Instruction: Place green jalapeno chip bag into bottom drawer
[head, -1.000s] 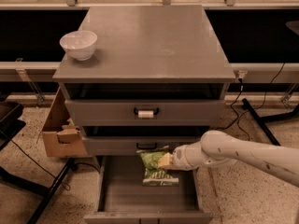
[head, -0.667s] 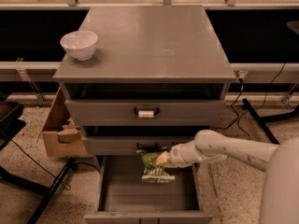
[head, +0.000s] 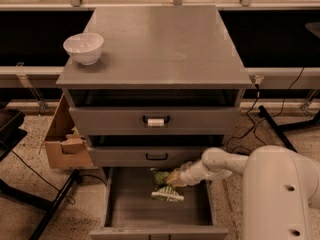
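Green jalapeno chip bag sits inside the open bottom drawer, near the back. Gripper reaches in from the right, clamped on the bag's upper edge. Bag's lower end possibly touches drawer floor. White bowl on cabinet top.

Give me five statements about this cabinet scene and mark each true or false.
1. The bottom drawer is pulled open. True.
2. The white bowl sits on the right of the cabinet top. False: it sits on the left.
3. The green jalapeno chip bag lies on the cabinet top. False: it is down at the open bottom drawer, by the claw.
4. The claw reaches in from the picture's right side. True.
5. The middle drawer has the white label on its handle. False: the top drawer's handle does.
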Robot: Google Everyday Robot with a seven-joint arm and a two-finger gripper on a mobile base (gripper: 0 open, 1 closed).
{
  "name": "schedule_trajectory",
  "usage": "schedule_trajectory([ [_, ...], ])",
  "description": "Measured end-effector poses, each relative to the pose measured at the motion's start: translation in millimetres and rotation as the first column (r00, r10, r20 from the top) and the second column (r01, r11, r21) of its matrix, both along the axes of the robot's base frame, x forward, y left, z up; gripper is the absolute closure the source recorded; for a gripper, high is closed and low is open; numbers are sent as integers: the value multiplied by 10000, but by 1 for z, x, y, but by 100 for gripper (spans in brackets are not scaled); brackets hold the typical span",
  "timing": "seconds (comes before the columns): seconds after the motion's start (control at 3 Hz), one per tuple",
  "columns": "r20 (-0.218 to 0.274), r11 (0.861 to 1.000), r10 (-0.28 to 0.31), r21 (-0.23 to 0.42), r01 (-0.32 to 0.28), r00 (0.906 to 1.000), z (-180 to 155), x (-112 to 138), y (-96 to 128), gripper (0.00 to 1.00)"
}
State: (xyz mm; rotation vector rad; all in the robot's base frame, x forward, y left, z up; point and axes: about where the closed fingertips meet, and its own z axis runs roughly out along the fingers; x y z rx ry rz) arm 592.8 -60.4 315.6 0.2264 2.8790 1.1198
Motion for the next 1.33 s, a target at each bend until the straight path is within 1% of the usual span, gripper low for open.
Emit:
schedule_trajectory([
  [0.33, -137, 9999, -54, -86, 53, 9999, -22, -13, -2, 97],
  [0.67, -138, 9999, -54, -86, 52, 9999, -22, -13, -2, 73],
  [1.0, -138, 9999, -54, -86, 52, 9999, -22, -13, -2, 51],
  [1.33, -138, 9999, -53, -86, 52, 9999, -22, -13, -2, 20],
])
